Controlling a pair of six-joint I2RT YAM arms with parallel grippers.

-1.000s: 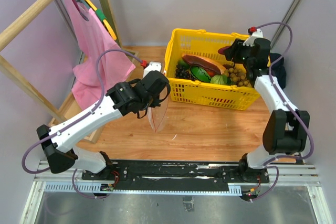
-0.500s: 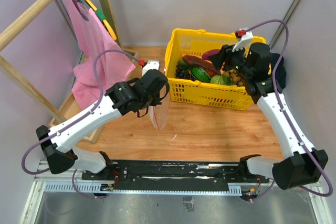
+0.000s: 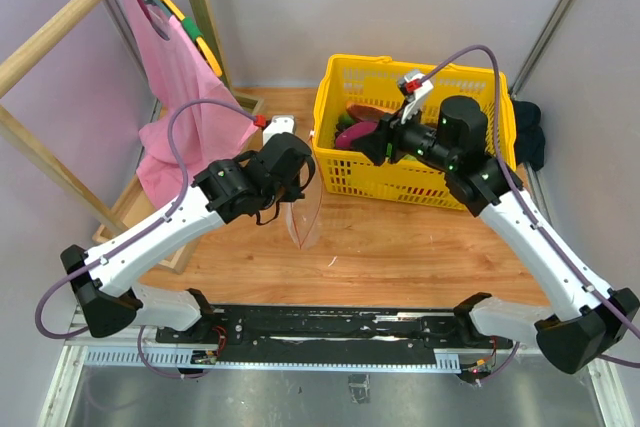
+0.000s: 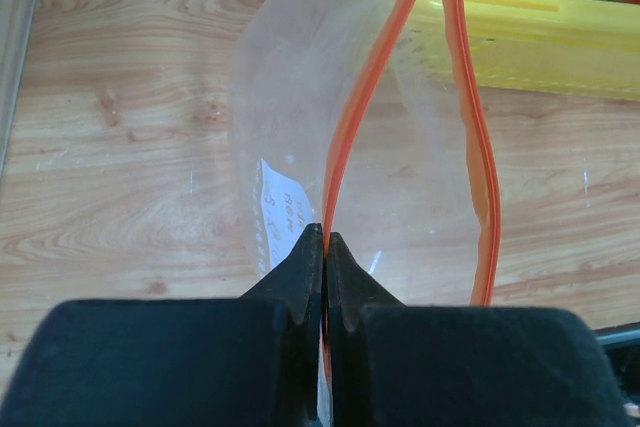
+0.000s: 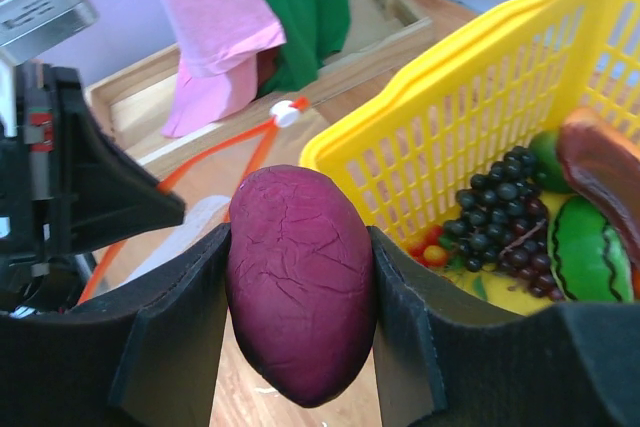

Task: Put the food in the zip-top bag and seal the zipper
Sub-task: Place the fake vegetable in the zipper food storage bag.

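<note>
Our left gripper [image 4: 324,252] pinches the zipper [image 4: 352,117], with the bag [image 4: 285,87] hanging open beside the basket [image 3: 420,187]. Our right gripper [image 5: 300,332] clasps the purple piece [image 5: 298,262] near the basket's edge. We should centre it over the mouth before lowering.

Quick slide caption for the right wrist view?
Right gripper holding the purplish food piece beside the yellow basket, the red zipper just beyond.

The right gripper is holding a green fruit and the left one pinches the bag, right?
Not green. The right wrist view shows the right gripper clamped on a purplish piece. The left gripper does pinch the zip-top bag.
</note>
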